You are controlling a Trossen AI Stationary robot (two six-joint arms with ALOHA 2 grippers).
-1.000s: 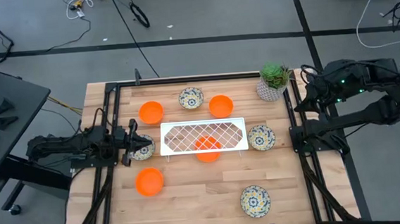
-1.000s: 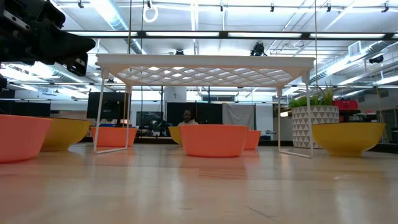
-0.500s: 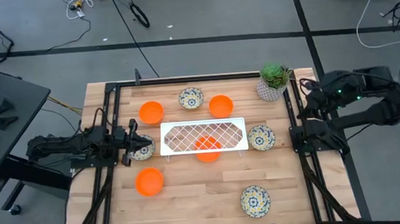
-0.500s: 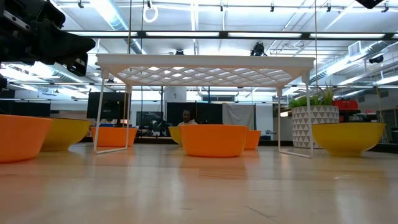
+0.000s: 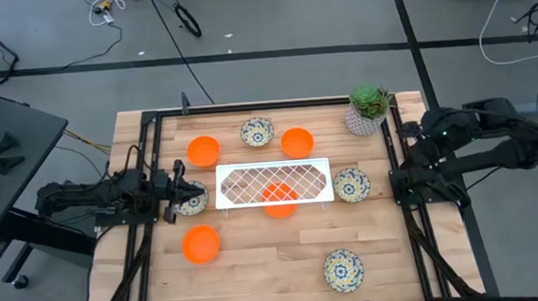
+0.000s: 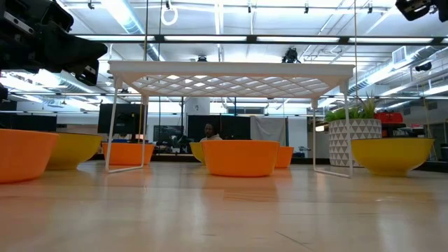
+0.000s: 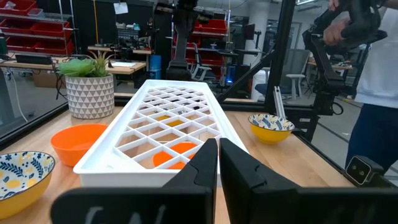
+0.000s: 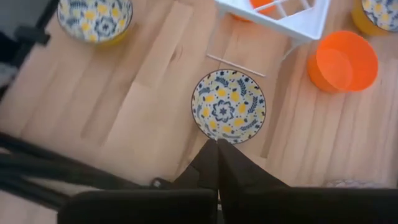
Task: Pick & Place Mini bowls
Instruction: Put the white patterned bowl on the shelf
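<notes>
— Wooden table (image 5: 258,265) holds a white rack (image 5: 274,183) in the middle. Where are the bowls?

— All around it; one orange bowl (image 5: 279,203) sits underneath. Left gripper (image 5: 196,193), fingers together, at nine o'clock. Right gripper (image 5: 418,131), fingers together, hangs at three o'clock above a flowered bowl (image 8: 228,106).

Mini bowls (image 5: 202,151) around rack (image 5: 274,183), one seemingly beneath it.

You're working in a robotics lab: red parts bins (image 7: 25,28) are lining shelves, workbenches (image 7: 112,51) are standing behind, ceiling strip lights (image 6: 126,17) are glowing overhead.
</notes>
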